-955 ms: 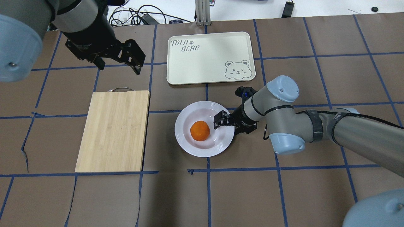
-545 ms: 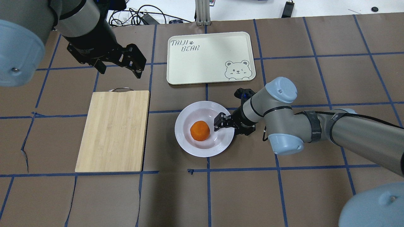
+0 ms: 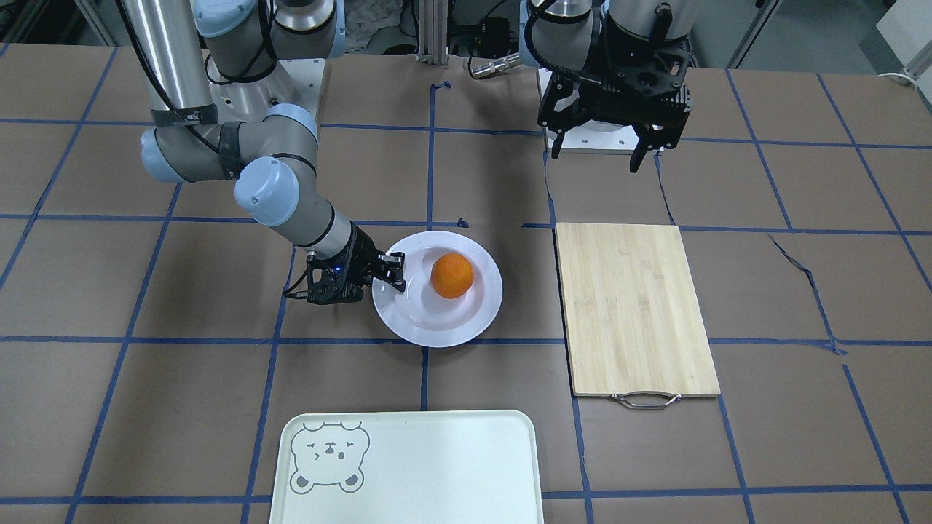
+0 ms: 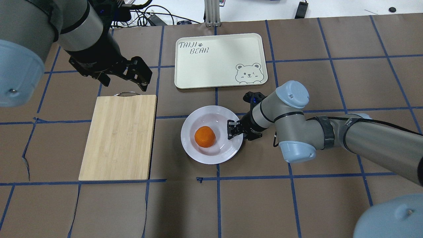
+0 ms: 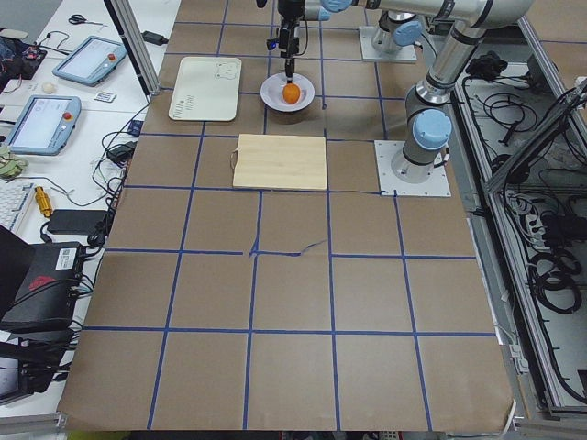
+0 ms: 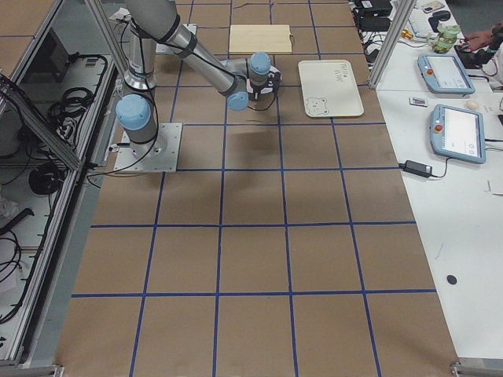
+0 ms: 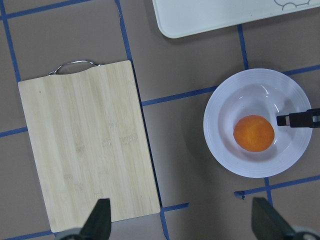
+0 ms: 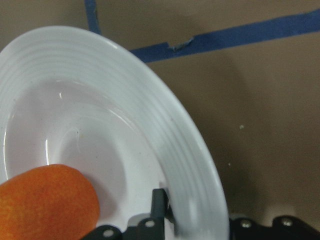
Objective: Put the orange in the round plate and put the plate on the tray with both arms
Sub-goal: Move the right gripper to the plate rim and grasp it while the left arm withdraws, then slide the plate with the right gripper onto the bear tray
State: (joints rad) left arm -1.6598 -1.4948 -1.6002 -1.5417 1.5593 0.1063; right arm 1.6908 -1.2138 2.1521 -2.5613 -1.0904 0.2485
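While the orange [image 4: 205, 137] sits in the round plate [image 4: 198, 156], the right end effector [image 4: 231, 129] pinches the plate's rim (one finger inside, one outside).

High on the cutting board [image 4: 119, 137] side, the left end effector [image 3: 595, 154] hangs spread wide and empty, well apart from the plate. The step in hand looks like carrying the plate to the tray [image 4: 218, 62]: lift level and slowly so the fruit cannot roll, ideally with the opposite rim supported too. The plate lies flat on the surface [image 4: 297, 205], bowl upward, with no long axis; the tray's long axis runs across the robot, bear on the edge facing the plate.
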